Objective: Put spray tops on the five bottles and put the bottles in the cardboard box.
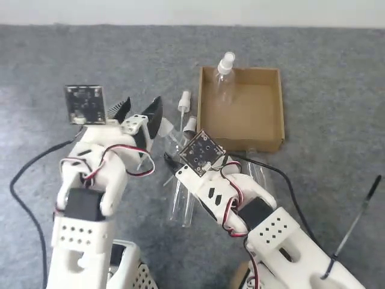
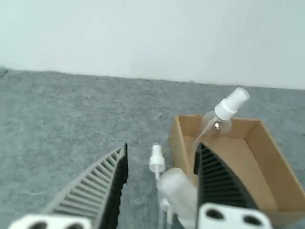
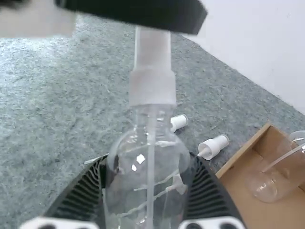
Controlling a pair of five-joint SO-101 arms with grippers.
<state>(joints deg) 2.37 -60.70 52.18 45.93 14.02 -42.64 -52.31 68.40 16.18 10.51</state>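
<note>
step: capping, likely bottle two | right gripper [image 3: 148,168] pinches clear plastic bottle [image 3: 143,155] near brown cardboard box [image 1: 272,123], white spray top [image 3: 152,83] in its neck | left gripper [image 2: 161,149] spread beside top | next: move left gripper away, then box bottle

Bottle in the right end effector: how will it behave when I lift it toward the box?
The bottle looks clear and empty, so it is probably light for its size. Its smooth round body is gripped by the right end effector, so it might slip or twist. With the spray top up high, it could tip when set down, then roll.
</note>
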